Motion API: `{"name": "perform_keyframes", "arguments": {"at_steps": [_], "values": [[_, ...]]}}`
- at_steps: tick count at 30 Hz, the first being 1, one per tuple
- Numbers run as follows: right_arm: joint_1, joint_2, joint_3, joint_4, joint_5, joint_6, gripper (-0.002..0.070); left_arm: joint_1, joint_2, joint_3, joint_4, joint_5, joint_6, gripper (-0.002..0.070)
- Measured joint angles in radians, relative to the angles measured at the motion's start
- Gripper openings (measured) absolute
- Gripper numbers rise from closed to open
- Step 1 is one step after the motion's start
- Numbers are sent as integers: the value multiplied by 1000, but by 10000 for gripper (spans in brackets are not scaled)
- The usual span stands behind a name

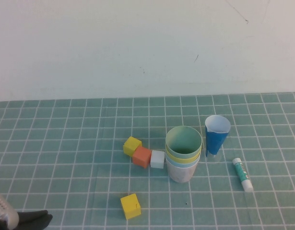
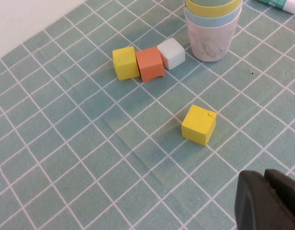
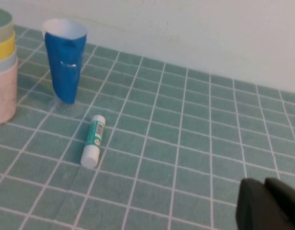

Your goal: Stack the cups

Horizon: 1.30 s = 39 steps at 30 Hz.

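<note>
- Pastel cups (image 1: pixel 183 153): four nested in one upright stack, pink outermost, then light blue, yellow, green; mid-table, touching white cube (image 1: pixel 158 159).
- Dark-blue cup (image 1: pixel 217 134): upright, just beside stack.
- Glue stick (image 1: pixel 242 174): lying nearby.
- Left gripper (image 1: pixel 37 219): near-left table edge, fingers closed, empty.
- Right gripper (image 3: pixel 269 203): closed, empty, well apart from stack.

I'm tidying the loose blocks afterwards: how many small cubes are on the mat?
4. A yellow cube, orange cube and white cube form a touching row left of the cup stack; another yellow cube sits alone nearer the robot. None seems hidden.
</note>
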Motion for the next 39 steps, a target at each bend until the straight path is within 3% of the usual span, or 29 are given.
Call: {"name": "perform_keyframes", "arguments": {"at_steps": [29, 32, 39], "values": [[-2, 0, 0, -4, 9, 30, 19, 0, -11, 15, 8, -10, 3, -2], [-2, -2, 0, -4, 9, 30, 19, 0, -48, 66, 51, -59, 3, -2], [-2, -2, 0, -4, 9, 30, 19, 14, -277, 301, 111, -369, -23, -2]]}}
